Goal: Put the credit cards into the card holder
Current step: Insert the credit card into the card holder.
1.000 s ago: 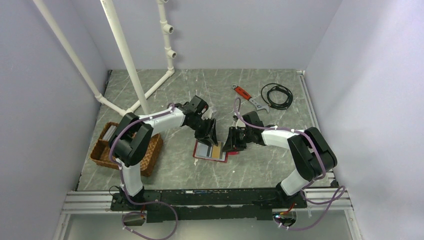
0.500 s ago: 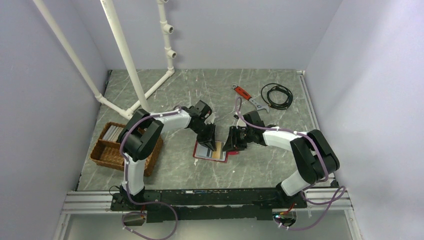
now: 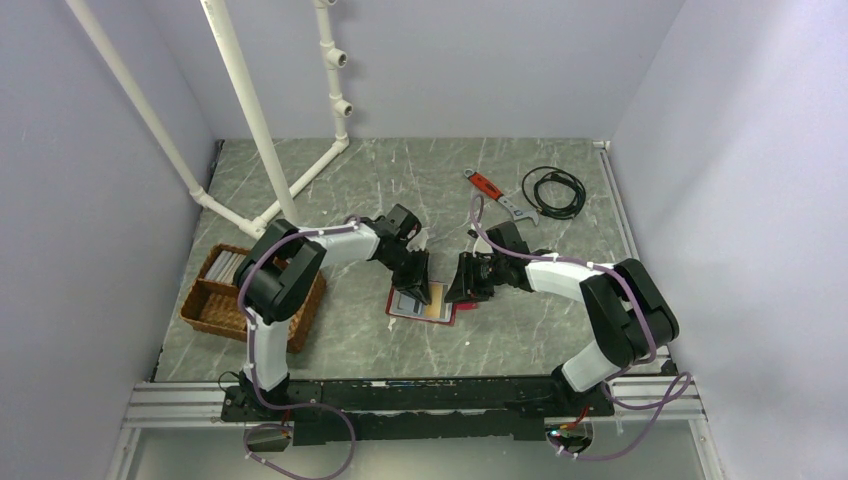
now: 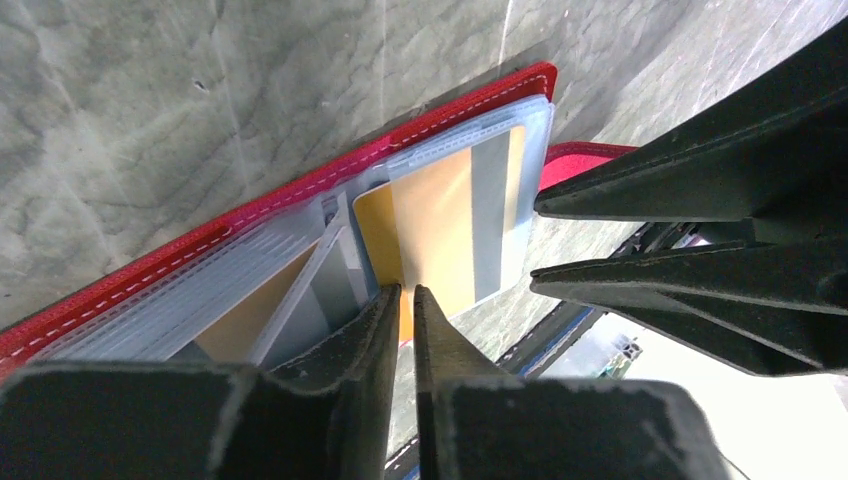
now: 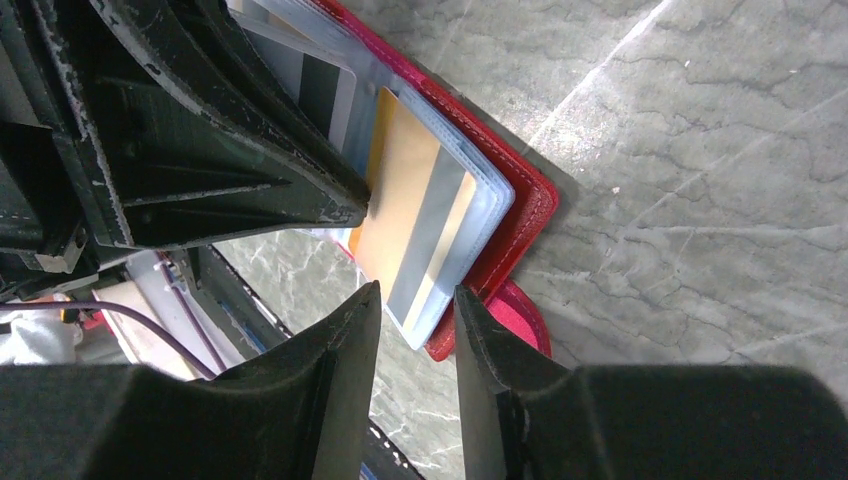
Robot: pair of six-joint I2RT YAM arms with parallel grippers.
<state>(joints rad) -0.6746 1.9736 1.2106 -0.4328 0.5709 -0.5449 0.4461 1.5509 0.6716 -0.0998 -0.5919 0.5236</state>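
Two grippers crowd one small holder [image 4: 300, 188], which lies open mid-frame in the top view, so clashing fingers look the likeliest trouble. The left gripper [image 4: 407, 292], all but closed and holding nothing, has its tips at the edge of the gold card [image 4: 430, 225], which sits partly in a clear sleeve. Pushed off-line, the card could buckle or shove the holder. The right gripper [image 5: 417, 290], slightly parted and empty, hangs over the holder's corner. Both arms reach inward, wrists tipped down.
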